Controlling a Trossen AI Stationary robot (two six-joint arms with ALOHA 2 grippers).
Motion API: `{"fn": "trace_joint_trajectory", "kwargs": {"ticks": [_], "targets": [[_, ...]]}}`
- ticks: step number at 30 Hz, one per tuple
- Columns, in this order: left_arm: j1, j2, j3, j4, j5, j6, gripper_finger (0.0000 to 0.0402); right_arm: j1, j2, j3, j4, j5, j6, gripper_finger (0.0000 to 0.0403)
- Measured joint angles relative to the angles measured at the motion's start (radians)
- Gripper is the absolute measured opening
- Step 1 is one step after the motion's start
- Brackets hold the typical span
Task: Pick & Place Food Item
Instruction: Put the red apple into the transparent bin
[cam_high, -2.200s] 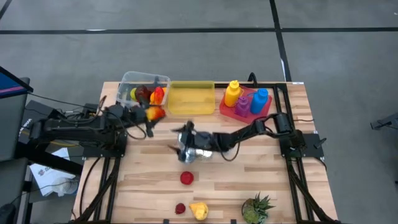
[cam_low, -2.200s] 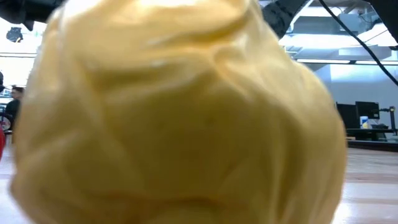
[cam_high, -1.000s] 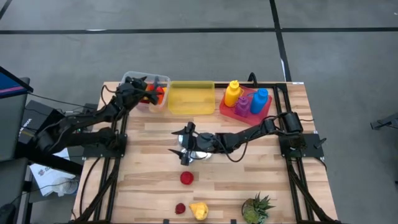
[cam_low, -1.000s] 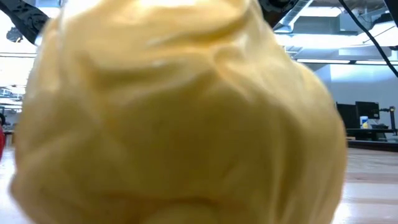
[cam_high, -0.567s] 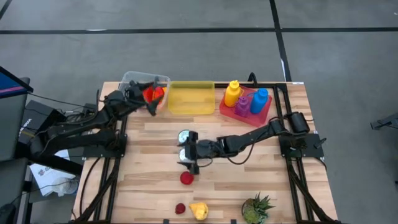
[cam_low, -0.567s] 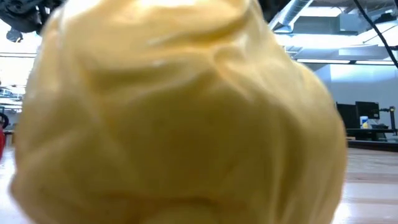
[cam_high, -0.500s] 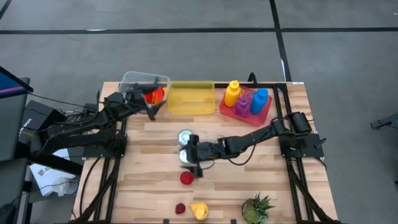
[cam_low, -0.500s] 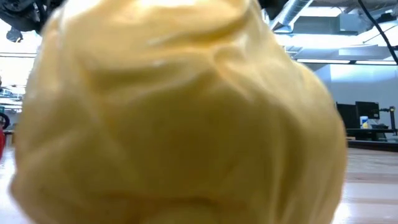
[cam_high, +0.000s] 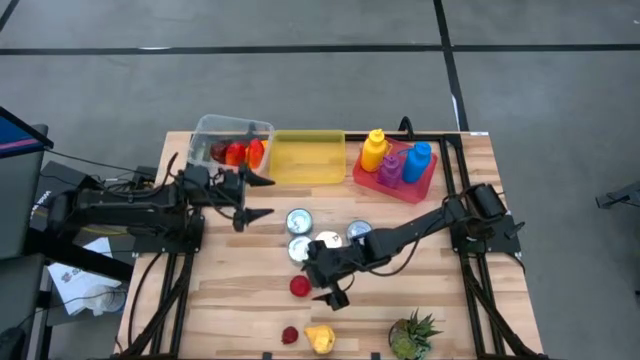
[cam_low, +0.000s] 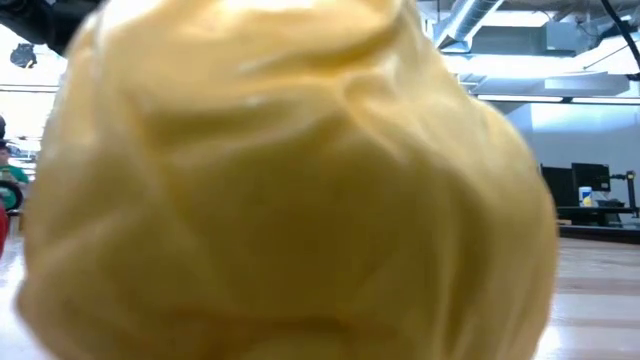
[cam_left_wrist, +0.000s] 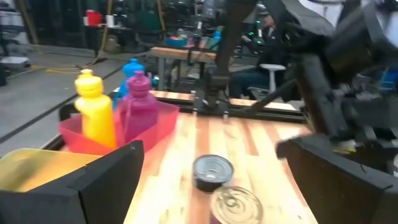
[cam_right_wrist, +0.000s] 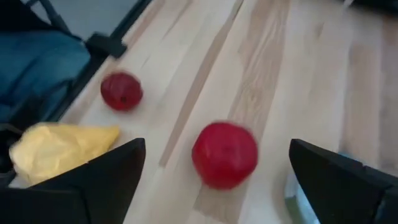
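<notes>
We saw the right gripper (cam_high: 322, 283), jaws wide and empty, over a smooth round red fruit (cam_right_wrist: 224, 154) on the wood-plank table (cam_high: 450, 320); the left gripper (cam_high: 254, 197) likewise stood agape, holding nothing.

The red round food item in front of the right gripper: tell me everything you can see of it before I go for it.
The red round food item is a smooth, glossy, apple-like ball lying free on the light wooden table, nothing touching it. The right gripper hangs close beside it, jaws open wide, the ball showing between its dark fingers in the right wrist view. A smaller red piece and a yellow food item lie apart from it, nearer the table's front edge.
</notes>
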Motion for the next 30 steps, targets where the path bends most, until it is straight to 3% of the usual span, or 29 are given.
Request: {"fn": "trace_joint_trajectory", "kwargs": {"ticks": [9,20,22,24,30], "targets": [[-0.022,0.0,0.0,-0.017,-0.001,0.006,0.0389,-0.022,0.1,0.154,-0.183,-0.002,0.0,0.0395],[-0.021,-0.025,-0.001,-0.038,-0.002,0.016,0.0389,-0.025,0.311,0.385,-0.31,-0.063,-0.034,0.0396],[-0.021,-0.027,0.001,-0.028,-0.002,0.026,0.0389,-0.026,0.316,0.397,-0.376,-0.068,-0.034,0.0396],[-0.021,-0.027,0.0,-0.037,-0.002,0.027,0.0389,-0.026,0.339,0.41,-0.315,-0.079,-0.034,0.0396],[-0.02,-0.028,0.0,-0.033,-0.002,0.027,0.0389,-0.025,0.359,0.405,-0.367,-0.077,-0.023,0.0396]]}}
